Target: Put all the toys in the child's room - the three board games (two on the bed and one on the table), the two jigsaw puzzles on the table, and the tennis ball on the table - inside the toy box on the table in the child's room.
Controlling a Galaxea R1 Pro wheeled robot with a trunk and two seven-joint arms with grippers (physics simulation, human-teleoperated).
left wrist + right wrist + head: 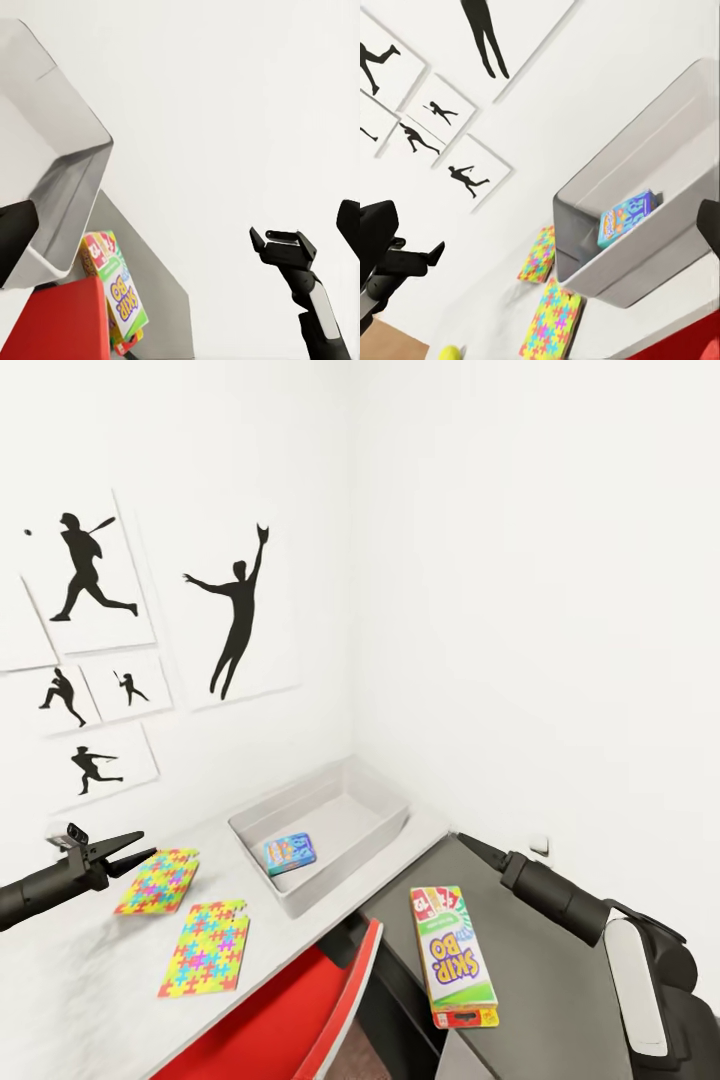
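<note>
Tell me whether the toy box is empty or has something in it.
Not empty. The toy box holds one small blue game box, lying flat on its floor; the right wrist view shows it there too. The rest of the floor looks bare.

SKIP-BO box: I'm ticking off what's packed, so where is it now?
In the head view the SKIP-BO box lies flat on a grey surface right of the table, outside the toy box.

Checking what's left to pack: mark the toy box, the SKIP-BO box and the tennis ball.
toy box [352, 788], head view, bare floor.
SKIP-BO box [455, 956], head view, lid centre.
tennis ball [451, 352], right wrist view, visible top.
</note>
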